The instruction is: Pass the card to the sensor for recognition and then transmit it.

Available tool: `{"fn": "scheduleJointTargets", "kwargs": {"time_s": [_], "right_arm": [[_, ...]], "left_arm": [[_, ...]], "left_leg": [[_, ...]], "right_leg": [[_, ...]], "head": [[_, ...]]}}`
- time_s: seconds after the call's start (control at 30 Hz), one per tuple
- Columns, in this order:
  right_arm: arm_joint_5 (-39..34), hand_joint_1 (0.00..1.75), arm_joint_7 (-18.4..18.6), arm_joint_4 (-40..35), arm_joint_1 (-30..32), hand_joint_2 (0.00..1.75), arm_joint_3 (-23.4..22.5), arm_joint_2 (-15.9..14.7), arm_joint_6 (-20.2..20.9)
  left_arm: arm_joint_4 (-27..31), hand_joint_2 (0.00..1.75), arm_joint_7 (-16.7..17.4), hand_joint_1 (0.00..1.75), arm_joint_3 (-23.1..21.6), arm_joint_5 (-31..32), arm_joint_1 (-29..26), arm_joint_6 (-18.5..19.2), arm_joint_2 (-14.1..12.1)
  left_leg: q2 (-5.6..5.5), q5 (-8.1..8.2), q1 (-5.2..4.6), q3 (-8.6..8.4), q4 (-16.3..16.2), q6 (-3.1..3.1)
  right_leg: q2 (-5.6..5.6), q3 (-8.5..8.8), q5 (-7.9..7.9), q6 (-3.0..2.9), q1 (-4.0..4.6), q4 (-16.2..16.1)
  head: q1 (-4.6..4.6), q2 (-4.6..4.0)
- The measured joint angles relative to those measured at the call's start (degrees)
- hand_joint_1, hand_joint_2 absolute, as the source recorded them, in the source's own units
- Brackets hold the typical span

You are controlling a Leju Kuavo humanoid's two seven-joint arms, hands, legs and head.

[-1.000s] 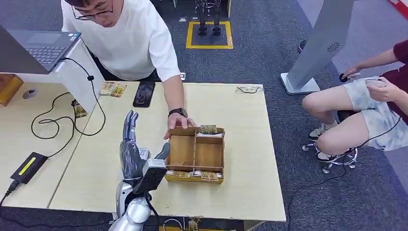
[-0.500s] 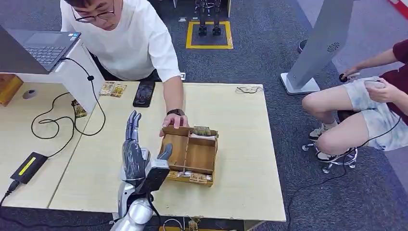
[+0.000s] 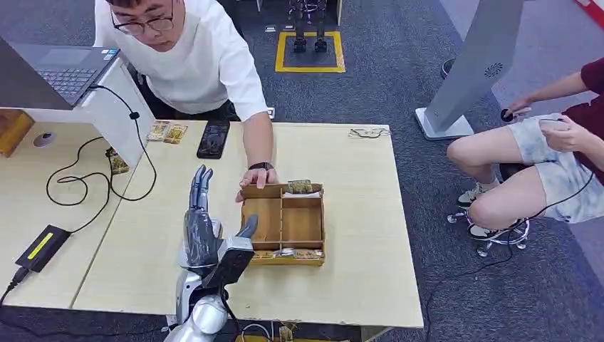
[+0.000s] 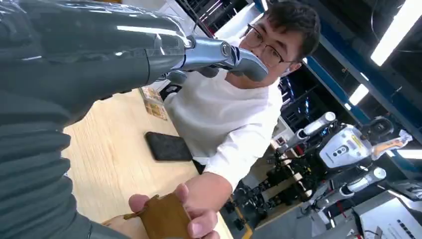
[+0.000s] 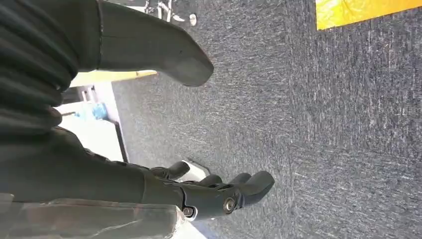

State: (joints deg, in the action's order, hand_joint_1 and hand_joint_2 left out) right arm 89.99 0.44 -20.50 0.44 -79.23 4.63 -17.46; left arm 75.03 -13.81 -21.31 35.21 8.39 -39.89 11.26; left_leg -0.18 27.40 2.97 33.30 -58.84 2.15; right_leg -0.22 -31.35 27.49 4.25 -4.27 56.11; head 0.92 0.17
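A compartmented wooden box [image 3: 283,222] lies on the light table [image 3: 356,178], with small cards along its far edge [image 3: 299,187] and its near edge [image 3: 285,254]. A person's hand [image 3: 256,177] rests on the box's far left corner. My left hand [image 3: 203,228] is raised over the table just left of the box, its fingers [image 3: 199,187] stretched out and apart, its thumb [image 3: 248,226] near the box's left wall, holding nothing. The left wrist view shows that hand [image 4: 99,45], the person's hand [image 4: 194,199] and the box corner [image 4: 164,219]. My right hand [image 5: 114,174] hangs over grey carpet, empty, its fingers [image 5: 234,191] loosely bent.
A black phone [image 3: 213,138] and loose cards [image 3: 166,132] lie at the table's far edge. A laptop [image 3: 57,71], a looped cable [image 3: 78,178] and a black-and-yellow device [image 3: 39,247] sit at the left. A seated person [image 3: 555,157] and a white stand [image 3: 477,64] are to the right.
The person has slid the box toward my left hand and turned it square to the table. My left hand has edged a little to the right, still empty.
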Motion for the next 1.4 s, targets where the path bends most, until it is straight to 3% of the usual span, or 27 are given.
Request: {"fn": "scheduleJointTargets", "kwargs": {"time_s": [1.4], "right_arm": [[0.0,0.00,0.1,-0.9,0.3,1.75,-0.6,0.5,0.7]], "left_arm": [[0.0,1.75,0.3,0.00,-1.0,1.0,-0.3,0.0,-0.2]], "left_leg": [[0.00,0.00,0.00,0.00,0.0,0.00]], "right_leg": [[0.00,0.00,0.00,0.00,0.00,0.0]], "head": [[0.00,0.00]]}}
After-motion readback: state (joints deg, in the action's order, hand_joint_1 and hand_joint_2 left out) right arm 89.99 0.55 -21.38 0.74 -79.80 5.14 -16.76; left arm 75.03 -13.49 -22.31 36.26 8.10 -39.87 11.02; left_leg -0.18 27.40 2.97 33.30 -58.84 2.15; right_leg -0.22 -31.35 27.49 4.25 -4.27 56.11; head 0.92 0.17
